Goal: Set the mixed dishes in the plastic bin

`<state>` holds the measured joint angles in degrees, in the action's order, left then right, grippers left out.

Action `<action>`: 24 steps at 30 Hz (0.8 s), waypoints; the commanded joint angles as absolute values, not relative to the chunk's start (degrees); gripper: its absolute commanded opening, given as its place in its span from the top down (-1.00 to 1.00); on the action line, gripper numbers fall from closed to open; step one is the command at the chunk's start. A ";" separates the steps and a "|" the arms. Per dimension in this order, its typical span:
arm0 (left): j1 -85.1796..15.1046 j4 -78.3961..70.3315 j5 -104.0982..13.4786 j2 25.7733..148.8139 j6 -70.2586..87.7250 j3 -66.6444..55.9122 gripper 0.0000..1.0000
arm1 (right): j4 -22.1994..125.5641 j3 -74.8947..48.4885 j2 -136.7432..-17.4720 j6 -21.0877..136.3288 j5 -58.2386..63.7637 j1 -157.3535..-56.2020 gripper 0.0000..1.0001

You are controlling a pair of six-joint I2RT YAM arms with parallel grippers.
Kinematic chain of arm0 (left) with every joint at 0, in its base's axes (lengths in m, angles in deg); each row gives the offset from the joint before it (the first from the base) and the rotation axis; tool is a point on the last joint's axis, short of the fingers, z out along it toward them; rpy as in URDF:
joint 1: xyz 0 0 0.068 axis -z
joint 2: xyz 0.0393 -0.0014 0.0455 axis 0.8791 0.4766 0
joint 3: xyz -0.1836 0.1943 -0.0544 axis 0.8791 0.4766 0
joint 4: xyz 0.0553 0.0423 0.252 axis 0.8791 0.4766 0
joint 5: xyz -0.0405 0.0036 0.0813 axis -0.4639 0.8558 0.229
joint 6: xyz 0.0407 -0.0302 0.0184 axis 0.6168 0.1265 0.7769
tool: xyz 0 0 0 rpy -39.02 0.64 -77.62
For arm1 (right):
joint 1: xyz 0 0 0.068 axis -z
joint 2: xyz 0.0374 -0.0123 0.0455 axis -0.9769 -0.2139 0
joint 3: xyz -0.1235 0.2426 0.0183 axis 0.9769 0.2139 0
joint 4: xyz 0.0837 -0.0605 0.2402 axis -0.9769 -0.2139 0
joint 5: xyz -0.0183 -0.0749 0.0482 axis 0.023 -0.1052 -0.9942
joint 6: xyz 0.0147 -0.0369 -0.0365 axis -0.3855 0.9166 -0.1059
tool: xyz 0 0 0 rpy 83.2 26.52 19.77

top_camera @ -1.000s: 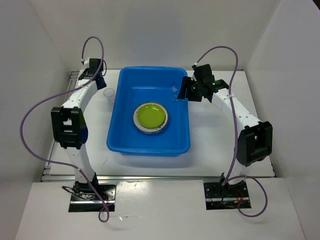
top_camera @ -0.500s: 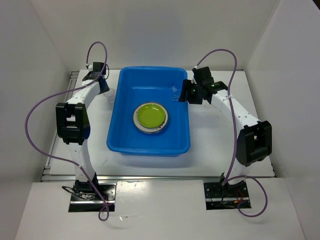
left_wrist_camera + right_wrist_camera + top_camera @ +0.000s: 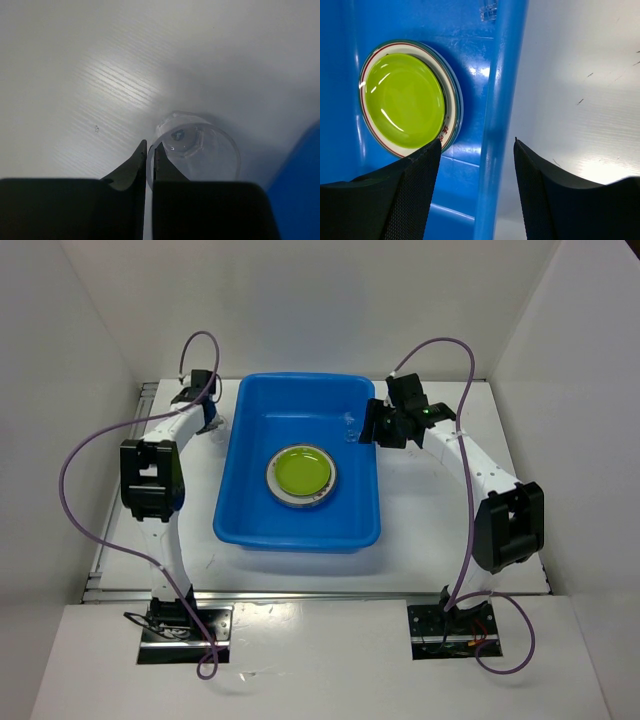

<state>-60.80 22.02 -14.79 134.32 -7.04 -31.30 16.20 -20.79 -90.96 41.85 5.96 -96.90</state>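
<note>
The bright blue plastic bin (image 3: 298, 536) sits mid-table. A lime-green plate (image 3: 301, 471) lies in it on top of a stack; a white lettered rim (image 3: 449, 120) shows under it in the right wrist view. One tiny clear cup (image 3: 200, 150) stands on the table left of the bin. My left gripper (image 3: 150, 146) is shut on its wall, one finger inside and one outside; it also shows in the top view (image 3: 210, 418). The second clear cup (image 3: 489, 10) lies inside the bin by the right wall. My right gripper (image 3: 477, 141) is open and empty, straddling the bin's right rim (image 3: 500, 95).
White walls enclose the table on the left, back and right. The left arm's purple cable (image 3: 75, 455) loops out to the left. The right arm's cable (image 3: 470, 390) arcs above the bin's far right corner.
My left gripper has moved down to the clear cup beside the bin, and closed on its wall. My right gripper has barely shifted at the bin's right rim.
</note>
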 commanded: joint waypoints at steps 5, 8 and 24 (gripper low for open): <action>-61.27 20.48 -11.92 125.91 -8.61 -33.82 1.00 | 15.80 -20.71 -88.49 42.64 6.80 -97.25 -0.31; -61.27 23.37 -9.10 121.51 -6.67 -40.40 1.00 | 15.80 -20.19 -89.02 42.64 6.27 -97.25 -0.31; -48.98 31.11 -38.72 117.70 -1.49 -48.15 1.00 | 15.19 -22.73 -90.69 44.31 6.80 -97.25 -0.31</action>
<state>-51.89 26.98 -34.13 112.77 -4.48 -46.89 15.79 -20.70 -90.98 43.31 6.46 -96.90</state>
